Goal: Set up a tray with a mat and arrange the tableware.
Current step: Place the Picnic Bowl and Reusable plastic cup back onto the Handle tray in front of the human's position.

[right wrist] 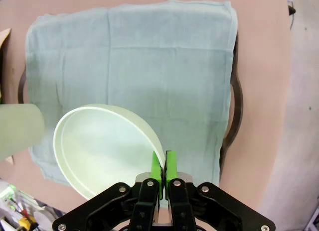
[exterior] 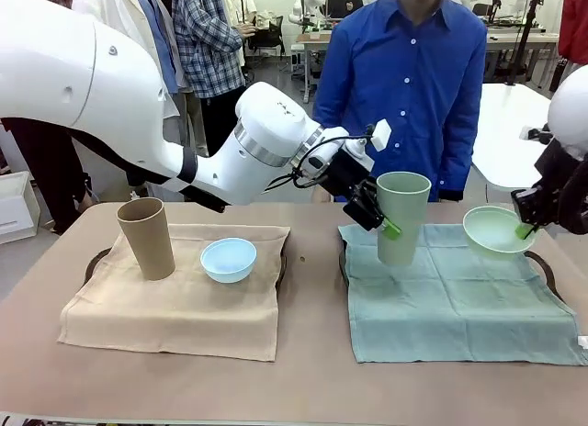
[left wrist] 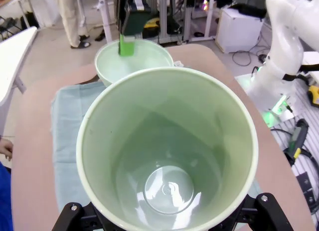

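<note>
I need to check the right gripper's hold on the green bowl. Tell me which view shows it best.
Right wrist view: the right gripper pinches the green bowl by its rim, above the green mat. The front view shows the bowl side-on at the gripper. The left wrist view shows it beyond the green cup, one pad inside the rim.
</note>
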{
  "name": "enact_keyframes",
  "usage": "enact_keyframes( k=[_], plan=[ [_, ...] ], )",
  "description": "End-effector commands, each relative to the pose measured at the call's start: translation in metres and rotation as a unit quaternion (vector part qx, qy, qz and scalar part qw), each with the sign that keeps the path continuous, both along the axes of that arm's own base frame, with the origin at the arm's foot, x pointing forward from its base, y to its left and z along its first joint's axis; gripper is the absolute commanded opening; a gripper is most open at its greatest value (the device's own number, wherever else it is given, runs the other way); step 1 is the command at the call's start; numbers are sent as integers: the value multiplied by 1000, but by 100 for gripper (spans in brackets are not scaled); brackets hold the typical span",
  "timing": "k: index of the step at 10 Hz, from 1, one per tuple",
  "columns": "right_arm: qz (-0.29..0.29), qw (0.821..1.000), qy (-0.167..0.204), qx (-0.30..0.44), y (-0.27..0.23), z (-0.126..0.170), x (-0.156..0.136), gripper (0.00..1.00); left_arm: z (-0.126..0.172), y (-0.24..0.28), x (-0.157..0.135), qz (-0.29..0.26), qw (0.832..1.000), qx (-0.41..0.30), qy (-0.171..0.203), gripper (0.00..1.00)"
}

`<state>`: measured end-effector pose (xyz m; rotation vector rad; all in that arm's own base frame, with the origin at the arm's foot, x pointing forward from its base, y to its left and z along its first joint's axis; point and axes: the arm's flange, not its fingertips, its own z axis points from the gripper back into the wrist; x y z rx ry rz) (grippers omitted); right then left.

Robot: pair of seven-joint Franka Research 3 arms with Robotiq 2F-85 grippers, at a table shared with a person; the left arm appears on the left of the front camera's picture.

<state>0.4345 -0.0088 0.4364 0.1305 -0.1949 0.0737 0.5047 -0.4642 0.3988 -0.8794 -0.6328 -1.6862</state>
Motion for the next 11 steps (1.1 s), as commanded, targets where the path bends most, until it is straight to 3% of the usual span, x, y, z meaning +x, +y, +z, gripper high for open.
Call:
enact_keyframes(
  k=[1, 3, 7, 11],
  plan=[
    [4, 1000, -9, 3, -3, -13, 10, 4, 1, 3, 11, -8, 999, -30, -45, 85],
    [-6, 1000, -11, 11, -7, -16, 10, 4, -8, 1, 15, -17, 997, -32, -71, 85],
    [-7, 1000, 2, 0, -3, -15, 8, 4, -2, 2, 17, -8, 999, -18, -50, 85],
    [52, 999, 3, 14, 1, -52, 42, 4, -23, -4, 25, -11, 998, -22, -58, 85]
  ],
)
